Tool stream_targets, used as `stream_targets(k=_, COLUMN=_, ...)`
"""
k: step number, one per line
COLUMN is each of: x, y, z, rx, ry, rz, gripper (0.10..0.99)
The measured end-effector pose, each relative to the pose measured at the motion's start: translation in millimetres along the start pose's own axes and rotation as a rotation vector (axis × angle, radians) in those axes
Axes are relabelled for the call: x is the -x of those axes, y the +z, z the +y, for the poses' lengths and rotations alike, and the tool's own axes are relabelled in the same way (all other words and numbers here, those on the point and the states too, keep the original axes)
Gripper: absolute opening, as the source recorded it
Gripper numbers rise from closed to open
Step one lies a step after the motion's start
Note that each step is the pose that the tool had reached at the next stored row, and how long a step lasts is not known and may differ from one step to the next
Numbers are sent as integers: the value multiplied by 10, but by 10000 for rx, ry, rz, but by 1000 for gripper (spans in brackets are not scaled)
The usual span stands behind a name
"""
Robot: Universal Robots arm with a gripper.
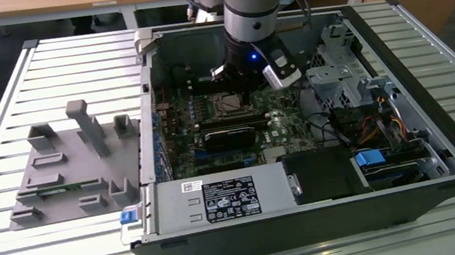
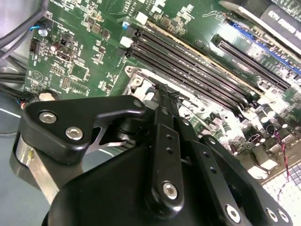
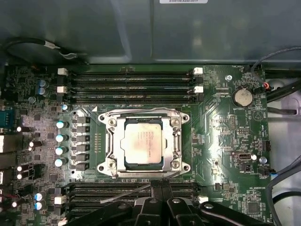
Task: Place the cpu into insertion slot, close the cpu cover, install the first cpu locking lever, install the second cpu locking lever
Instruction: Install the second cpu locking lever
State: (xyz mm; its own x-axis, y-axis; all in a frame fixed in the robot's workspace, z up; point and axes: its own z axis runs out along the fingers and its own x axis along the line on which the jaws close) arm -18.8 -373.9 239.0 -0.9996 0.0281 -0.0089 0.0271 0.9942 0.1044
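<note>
Cpu (image 3: 142,146) in insertion slot (image 3: 110,162) under cover — end effector (image 3: 157,189) fingers together, empty.

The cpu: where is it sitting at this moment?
In the first wrist view the cpu lies flat in the insertion slot, framed by the cpu cover, between two banks of long black memory slots on the green motherboard.
</note>
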Motion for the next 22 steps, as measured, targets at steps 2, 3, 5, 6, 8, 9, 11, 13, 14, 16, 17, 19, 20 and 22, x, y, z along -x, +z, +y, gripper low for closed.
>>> stream_targets(k=2, x=-20, y=1, z=-1, rx=1, ry=0, rz=0, gripper=125)
stream_targets(k=3, x=-34, y=2, z=-2, rx=2, ry=0, rz=0, gripper=125)
stream_targets(k=5, x=-63, y=3, z=-3, rx=1, ry=0, rz=0, gripper=125)
stream_targets(k=6, x=-76, y=4, z=-3, rx=0, ry=1, rz=0, gripper=125)
stream_targets(k=8, x=-90, y=8, z=-6, rx=0, ry=1, rz=0, gripper=125)
stream_targets(k=9, x=-94, y=12, z=-9, rx=0, ry=0, rz=0, gripper=125)
stream_targets(k=11, x=-117, y=18, z=-15, rx=1, ry=0, rz=0, gripper=125)
stream_targets(k=13, x=-147, y=22, z=-20, rx=0, ry=0, rz=1, gripper=125)
stream_targets(k=14, x=-157, y=24, z=-22, rx=1, ry=1, rz=0, gripper=125)
stream_targets(k=16, x=-172, y=25, z=-27, rx=1, ry=1, rz=0, gripper=125)
stream_targets(k=17, x=-182, y=26, z=-28, rx=1, ry=1, rz=0, gripper=125)
stream_targets(k=19, x=-194, y=26, z=-29, rx=-1, ry=1, rz=0, gripper=125)
stream_targets(k=20, x=-198, y=27, z=-29, rx=0, ry=1, rz=0, gripper=125)
stream_targets(k=22, x=-208, y=27, z=-30, rx=2, ry=1, rz=1, gripper=125)
